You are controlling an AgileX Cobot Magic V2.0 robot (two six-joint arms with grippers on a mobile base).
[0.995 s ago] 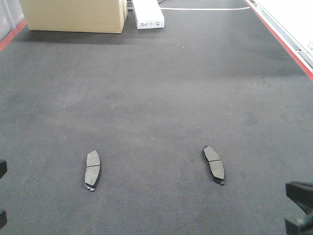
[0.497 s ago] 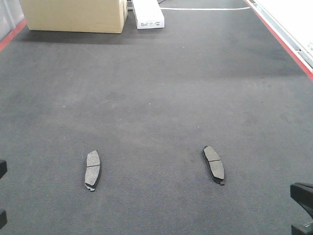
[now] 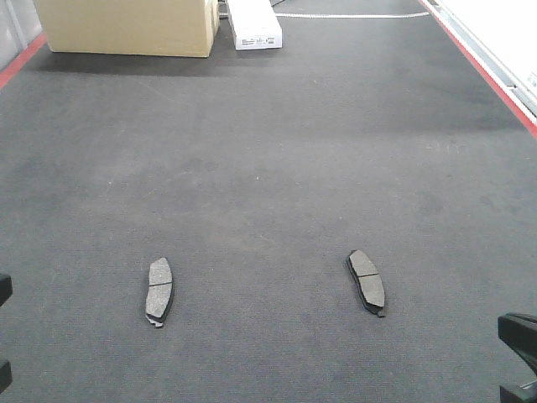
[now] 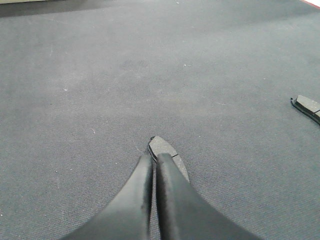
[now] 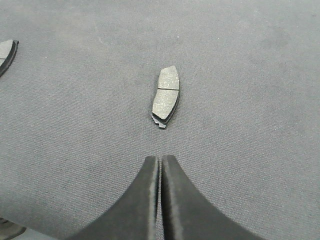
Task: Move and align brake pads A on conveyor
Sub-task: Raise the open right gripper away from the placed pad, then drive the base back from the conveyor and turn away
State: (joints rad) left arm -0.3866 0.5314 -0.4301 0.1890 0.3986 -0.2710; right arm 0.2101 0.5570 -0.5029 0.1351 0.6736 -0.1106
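Note:
Two brake pads lie flat on the dark conveyor point(image 3: 268, 168), set apart side by side: a left pad point(image 3: 159, 291) and a right pad point(image 3: 367, 282), each grey with a centre groove. My left gripper point(image 4: 154, 159) is shut and empty. Its fingertips hover over the near end of the left pad point(image 4: 165, 149) and hide part of it, and the right pad point(image 4: 307, 106) shows at the frame's right edge. My right gripper point(image 5: 160, 160) is also shut and empty, a short way to the near side of the right pad point(image 5: 166, 95). In the front view both grippers only peek in at the bottom corners.
A cardboard box point(image 3: 126, 25) and a white box point(image 3: 253, 23) stand at the far end of the belt. Red frame edges run along the left point(image 3: 21, 57) and right point(image 3: 487, 74) sides, with a pale surface point(image 3: 503, 25) beyond the right edge.
The right gripper has barely moved from the bottom right corner of the front view. The pads and the left gripper have not moved.

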